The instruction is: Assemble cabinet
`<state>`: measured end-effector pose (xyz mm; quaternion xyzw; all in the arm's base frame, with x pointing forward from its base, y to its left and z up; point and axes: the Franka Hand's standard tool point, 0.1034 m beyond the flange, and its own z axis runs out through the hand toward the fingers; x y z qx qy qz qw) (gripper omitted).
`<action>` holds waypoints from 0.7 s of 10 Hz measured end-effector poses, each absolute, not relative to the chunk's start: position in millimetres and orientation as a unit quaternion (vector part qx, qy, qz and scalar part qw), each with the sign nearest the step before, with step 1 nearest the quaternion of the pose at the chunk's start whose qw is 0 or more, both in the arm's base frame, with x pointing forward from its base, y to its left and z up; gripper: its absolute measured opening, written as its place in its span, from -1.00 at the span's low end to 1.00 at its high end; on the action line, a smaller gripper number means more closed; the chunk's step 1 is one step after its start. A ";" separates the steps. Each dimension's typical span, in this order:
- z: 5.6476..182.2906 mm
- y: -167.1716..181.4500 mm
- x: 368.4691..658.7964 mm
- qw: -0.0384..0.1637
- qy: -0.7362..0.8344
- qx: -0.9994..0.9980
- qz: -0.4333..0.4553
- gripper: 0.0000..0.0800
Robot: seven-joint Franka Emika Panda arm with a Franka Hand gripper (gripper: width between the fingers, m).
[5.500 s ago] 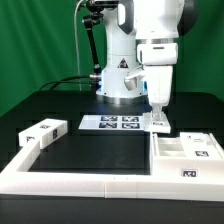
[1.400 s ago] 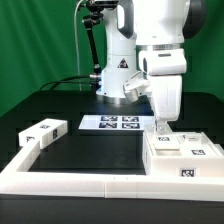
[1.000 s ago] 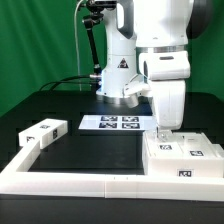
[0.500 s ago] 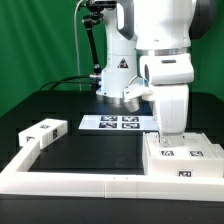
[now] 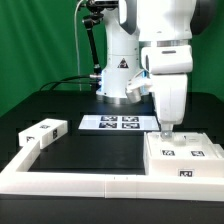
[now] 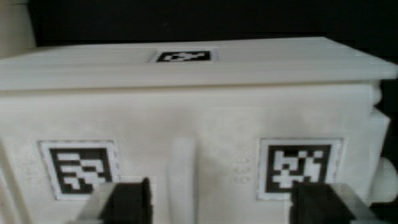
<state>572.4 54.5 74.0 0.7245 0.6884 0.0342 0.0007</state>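
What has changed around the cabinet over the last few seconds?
The gripper has shifted toward the exterior view's right and now stands over the cabinet. The cabinet's top, open earlier, now shows a flat tagged face. The fingers look spread, holding nothing. The small white piece, marker board and border rail stayed put.

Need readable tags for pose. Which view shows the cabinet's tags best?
Wrist view: the cabinet fills the frame, with two tags large on its top and one on its side, slightly blurred. Exterior view shows the cabinet small at its right, tags tiny.
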 end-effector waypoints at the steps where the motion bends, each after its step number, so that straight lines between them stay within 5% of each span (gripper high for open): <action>1: 82.1 52.0 567.3 0.007 0.682 0.730 0.037 0.29; 2: 88.7 50.0 559.8 0.011 0.674 0.738 0.035 0.29; 3: 93.2 49.8 554.0 0.013 0.664 0.747 0.035 0.78; 4: 97.9 50.3 548.1 0.018 0.654 0.755 0.040 0.93; 7: 89.9 67.5 524.3 0.021 0.611 0.788 0.067 1.00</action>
